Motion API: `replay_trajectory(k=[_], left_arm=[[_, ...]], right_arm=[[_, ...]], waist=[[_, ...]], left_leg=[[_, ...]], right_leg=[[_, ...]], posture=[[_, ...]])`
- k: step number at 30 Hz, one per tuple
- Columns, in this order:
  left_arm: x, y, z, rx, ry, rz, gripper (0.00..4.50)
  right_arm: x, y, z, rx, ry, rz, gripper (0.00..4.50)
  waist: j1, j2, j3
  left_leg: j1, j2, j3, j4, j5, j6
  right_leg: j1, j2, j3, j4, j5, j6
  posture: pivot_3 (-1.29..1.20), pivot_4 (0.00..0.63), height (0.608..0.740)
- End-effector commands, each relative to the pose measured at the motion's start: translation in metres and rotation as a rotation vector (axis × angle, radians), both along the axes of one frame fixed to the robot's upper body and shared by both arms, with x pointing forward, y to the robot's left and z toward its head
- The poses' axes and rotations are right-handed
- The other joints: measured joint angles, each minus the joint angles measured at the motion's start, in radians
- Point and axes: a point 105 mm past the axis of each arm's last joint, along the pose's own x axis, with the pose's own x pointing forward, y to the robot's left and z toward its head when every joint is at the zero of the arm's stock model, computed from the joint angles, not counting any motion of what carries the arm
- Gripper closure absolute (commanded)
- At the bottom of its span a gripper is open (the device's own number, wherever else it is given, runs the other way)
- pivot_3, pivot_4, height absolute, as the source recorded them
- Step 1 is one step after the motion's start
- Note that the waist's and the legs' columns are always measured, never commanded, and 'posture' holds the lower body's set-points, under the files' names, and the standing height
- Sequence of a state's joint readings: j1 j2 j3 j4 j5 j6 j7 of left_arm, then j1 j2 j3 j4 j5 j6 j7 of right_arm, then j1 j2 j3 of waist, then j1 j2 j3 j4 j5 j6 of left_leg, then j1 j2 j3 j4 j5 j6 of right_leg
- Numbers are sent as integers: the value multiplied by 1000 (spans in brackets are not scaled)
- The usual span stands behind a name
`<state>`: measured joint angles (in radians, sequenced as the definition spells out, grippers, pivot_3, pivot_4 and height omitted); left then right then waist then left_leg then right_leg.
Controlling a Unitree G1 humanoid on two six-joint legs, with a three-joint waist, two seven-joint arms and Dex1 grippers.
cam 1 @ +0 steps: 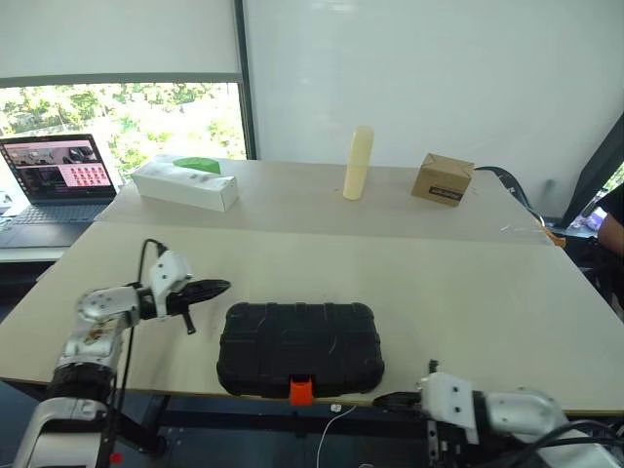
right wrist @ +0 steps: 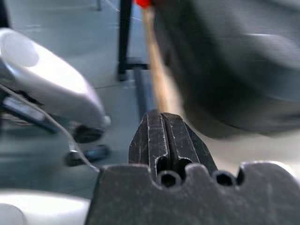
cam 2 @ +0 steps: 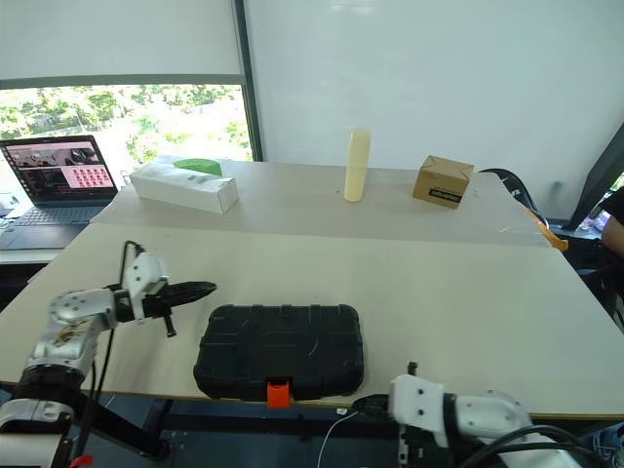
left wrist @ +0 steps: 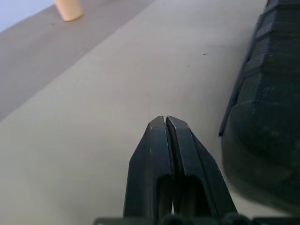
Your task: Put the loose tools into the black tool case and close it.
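The case (cam 1: 299, 348) lies flat and shut in the lower middle of the frame, at the near edge of the table (cam 1: 468, 292). Its orange latch (cam 1: 301, 390) hangs over that edge, and I cannot tell if it is clicked down. No loose tools lie on the table, so they are likely inside. The left gripper (cam 1: 216, 287) is at the lower left, just beside the case's left end and not touching it. Its two fingers are pressed together and hold nothing. The right gripper (cam 1: 382, 400) is at the bottom right, below the table edge and near the latch, fingers also pressed together and holding nothing. The step in hand looks like pushing the shut case back from the table edge and turning it. To do that well, I think one gripper should steady one end of the case, while the other pushes its near side back. Push slowly, because the case sits right at the edge and could slip off. Farther back, in the upper part of the frame, stand a white box (cam 1: 185, 183), a pale bottle (cam 1: 358, 163) and a small brown box (cam 1: 442, 179). A laptop (cam 1: 54, 175) sits at the upper left.
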<state>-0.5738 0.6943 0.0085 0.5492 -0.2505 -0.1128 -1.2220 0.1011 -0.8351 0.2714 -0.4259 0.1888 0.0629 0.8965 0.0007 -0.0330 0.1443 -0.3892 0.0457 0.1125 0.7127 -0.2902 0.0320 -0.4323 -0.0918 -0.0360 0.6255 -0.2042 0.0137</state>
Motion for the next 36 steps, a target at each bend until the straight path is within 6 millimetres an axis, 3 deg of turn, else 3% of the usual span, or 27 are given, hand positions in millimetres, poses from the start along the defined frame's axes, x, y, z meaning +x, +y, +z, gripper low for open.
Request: replay_trajectory(k=[1, 8, 19, 24, 26, 29, 32, 36], left_arm=[[9, -9, 4, 59, 18, -31, 4451], [8, -17, -2, 76, 112, -114, 4451], [11, -6, -1, 3, 81, -12, 4451], [12, -4, 20, -38, -1, 2, 4451], [13, -10, 44, -87, -33, -38, 4451], [2, -39, 63, -123, -5, -199, 4451], [-6, -68, 52, -44, 64, -300, 4451], [0, -92, 31, 50, 107, -285, 4451]], right_arm=[[1, 23, 8, 25, 17, 33, 4500], [34, 44, 27, 98, -60, -40, 4500], [101, 34, 42, 84, -173, -266, 4500], [91, 15, 36, 20, -160, -235, 4500], [79, 5, 36, 2, -124, -217, 4500], [54, 8, 39, 15, -73, -111, 4500], [44, 20, 45, 73, -69, -65, 4500], [54, 33, 49, 99, -121, -75, 4500]], waist=[[0, 0, 0], [-3, -1, 0], [-11, -2, 1], [-3, -2, 1], [4, -2, 1], [11, -2, 1], [10, -2, 1], [5, -3, 1]], left_leg=[[0, 0, 0, 0, 0, 0], [-1, 0, 0, 0, 0, 0], [-4, 0, 0, 1, 1, -1], [-6, -1, 0, 0, 1, -1], [-10, -1, 0, 1, 1, -1], [-14, -1, 0, 2, 1, -1], [-12, -2, -1, 3, 0, 0], [-8, -3, -1, 3, 0, 1]], right_leg=[[0, 0, 0, 0, 0, 0], [-1, 0, 0, 0, 0, 0], [-5, 0, 0, 3, 0, 0], [-6, 0, -2, 2, 0, 0], [-7, 0, -4, 3, 1, 0], [-8, -1, -4, 2, 1, 1], [-6, -1, -4, 0, 1, 3], [-4, 0, -2, -1, 1, 3]], posture=[[0, 150, 740], [0, 150, 740], [0, 150, 740], [0, 150, 740], [0, 150, 740], [0, 150, 740], [0, 150, 740], [0, 150, 740]])
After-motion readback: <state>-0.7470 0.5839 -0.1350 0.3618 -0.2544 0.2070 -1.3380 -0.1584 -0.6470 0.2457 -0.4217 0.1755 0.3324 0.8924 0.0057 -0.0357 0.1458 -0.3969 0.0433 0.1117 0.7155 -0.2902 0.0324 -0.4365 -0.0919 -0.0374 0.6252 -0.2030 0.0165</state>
